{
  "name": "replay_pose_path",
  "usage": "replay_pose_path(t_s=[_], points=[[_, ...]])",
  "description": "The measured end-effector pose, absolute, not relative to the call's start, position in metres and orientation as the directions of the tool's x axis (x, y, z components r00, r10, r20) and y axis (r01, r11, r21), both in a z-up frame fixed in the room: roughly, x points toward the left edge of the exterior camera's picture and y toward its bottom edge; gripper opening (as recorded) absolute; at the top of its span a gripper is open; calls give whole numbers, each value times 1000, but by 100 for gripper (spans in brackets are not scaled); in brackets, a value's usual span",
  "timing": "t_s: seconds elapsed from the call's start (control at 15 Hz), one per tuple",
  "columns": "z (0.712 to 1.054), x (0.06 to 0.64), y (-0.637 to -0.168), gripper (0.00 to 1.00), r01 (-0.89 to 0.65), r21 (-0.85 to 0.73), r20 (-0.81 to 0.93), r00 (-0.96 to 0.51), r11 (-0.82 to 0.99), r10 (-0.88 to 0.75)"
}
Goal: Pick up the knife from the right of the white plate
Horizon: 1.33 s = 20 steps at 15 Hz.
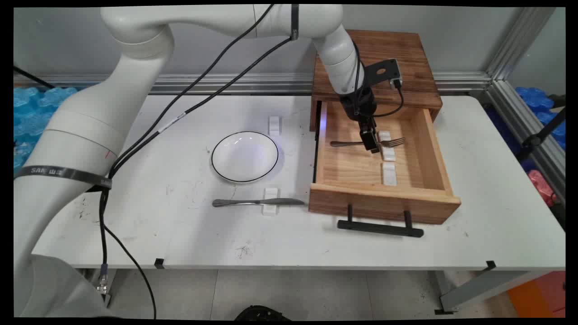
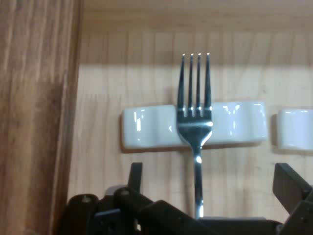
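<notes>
A metal fork (image 1: 392, 142) lies across the open wooden drawer (image 1: 384, 203), its neck resting on a white cutlery rest (image 1: 386, 152). My gripper (image 1: 372, 145) is down inside the drawer, right over the fork's handle. In the hand view the fork (image 2: 195, 117) points away from me, tines past the white rest (image 2: 146, 127). Its handle runs down between my two fingers (image 2: 135, 172), which stand wide apart on either side without touching it. The gripper (image 2: 211, 172) is open.
A second white rest (image 1: 389, 174) lies nearer the drawer's front; its black handle (image 1: 379, 228) juts toward the near edge. The wooden cabinet (image 1: 375, 63) stands behind. Left of it are a white black-rimmed plate (image 1: 244, 156), a knife (image 1: 244, 202) on a rest (image 1: 271, 206), and another rest (image 1: 274, 125).
</notes>
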<state>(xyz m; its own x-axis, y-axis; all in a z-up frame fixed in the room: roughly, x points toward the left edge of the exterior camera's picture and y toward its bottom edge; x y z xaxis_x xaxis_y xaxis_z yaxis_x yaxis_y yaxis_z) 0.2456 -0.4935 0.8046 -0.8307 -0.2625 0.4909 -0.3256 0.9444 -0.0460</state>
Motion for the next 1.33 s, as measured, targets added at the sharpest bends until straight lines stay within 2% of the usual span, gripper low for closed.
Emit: replay_pose_path(t_s=[1.33], points=[[853,258,-434,100,-373,56,585,-740,926,-333]])
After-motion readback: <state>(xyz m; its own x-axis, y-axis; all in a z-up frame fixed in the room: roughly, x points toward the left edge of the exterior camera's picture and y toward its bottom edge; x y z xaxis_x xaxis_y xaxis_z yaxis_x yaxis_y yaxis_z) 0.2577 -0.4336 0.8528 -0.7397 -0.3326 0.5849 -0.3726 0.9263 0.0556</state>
